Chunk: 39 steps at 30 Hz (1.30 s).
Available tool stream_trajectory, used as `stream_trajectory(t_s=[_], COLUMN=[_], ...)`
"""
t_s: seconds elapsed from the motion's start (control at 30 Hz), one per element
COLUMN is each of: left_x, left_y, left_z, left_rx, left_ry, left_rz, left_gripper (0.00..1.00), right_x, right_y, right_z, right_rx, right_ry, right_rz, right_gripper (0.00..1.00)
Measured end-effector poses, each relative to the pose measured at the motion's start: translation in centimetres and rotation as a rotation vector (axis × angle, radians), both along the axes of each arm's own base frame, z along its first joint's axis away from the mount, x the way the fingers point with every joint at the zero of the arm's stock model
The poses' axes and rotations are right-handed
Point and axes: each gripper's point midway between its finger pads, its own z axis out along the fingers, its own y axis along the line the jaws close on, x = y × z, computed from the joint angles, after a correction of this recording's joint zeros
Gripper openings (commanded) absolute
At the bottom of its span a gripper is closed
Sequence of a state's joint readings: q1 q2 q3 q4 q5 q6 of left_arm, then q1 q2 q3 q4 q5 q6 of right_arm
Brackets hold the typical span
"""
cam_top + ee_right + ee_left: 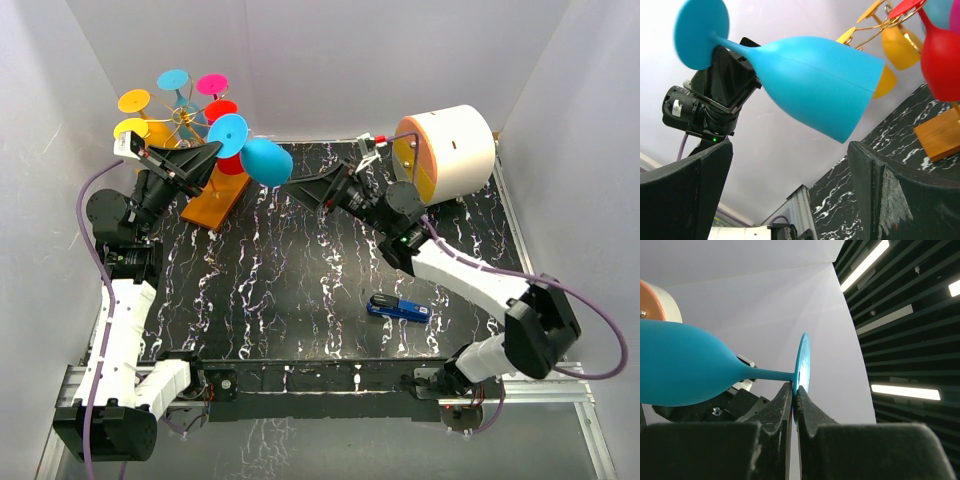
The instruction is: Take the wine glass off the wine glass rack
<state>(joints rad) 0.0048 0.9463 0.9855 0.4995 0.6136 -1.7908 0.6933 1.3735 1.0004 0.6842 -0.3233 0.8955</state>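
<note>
Left wrist view: left gripper [796, 391] is pinched hard on the foot of the blue glass [685, 370], disc edge-on between the pads, stem running left, bowl lying sideways. Foot grip makes sense to me: on the rack [222, 197] the glasses hang bowl-down with their feet up in the wire arms, so the foot is the part I can reach and slide out. Top view puts the blue glass just right of the rack, up off the table [300, 290], bowl pointing right and a bit near. In the right wrist view I see no wire touching it, so I judge it's off the rack already, though close, with the red glass [942, 65] and the yellow ones hanging just beside it. Right gripper [790, 150] is spread wide, holding nothing, one finger each side below the bowl, not touching. My read: it's lined up there to take the bowl, since a thin rim pinch with the bowl's weight hung out sideways is a weak hold and could twist or slip. Next call is probably closing gently on the bowl or lowering to the table. The bowl tapers, so a squeeze too far along it could slide off. Stapler [398, 308] near right, well apart, not involved.
</note>
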Motion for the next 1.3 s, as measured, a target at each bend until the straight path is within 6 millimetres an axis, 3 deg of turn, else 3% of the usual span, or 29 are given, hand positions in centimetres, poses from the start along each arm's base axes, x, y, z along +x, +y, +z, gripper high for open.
stream_trajectory(t_s=[0.27,0.47,0.7,0.9,1.17,1.3], left_x=[-0.5,-1.5,-2.2,-0.9,-0.4,-0.2], left_y=[0.0,0.1,0.3,1.8,2.3,2.3], left_z=[0.5,1.2,1.8,1.5,1.4,1.1], left_rx=[-0.028,-0.05,-0.07,-0.131,-0.172,-0.171], left_ry=[-0.006,-0.03,-0.062,-0.032,-0.002,0.013], left_rz=[-0.013,-0.018,-0.019,0.052,0.068,0.071], left_gripper=[0.0,0.0,0.0,0.0,0.02,0.15], right_x=[0.8,0.7,1.5,1.0,-0.1,-0.1], right_y=[2.2,1.6,1.9,1.3,0.5,0.4], right_z=[0.3,2.6,2.6,4.0,5.9,6.0], right_rx=[0.107,0.195,0.244,0.315,0.377,0.384], right_ry=[0.072,0.054,0.087,0.067,0.024,0.022], right_rz=[0.107,0.122,0.138,0.182,0.225,0.221], right_gripper=[0.88,0.62,0.25,0.02,0.0,0.0])
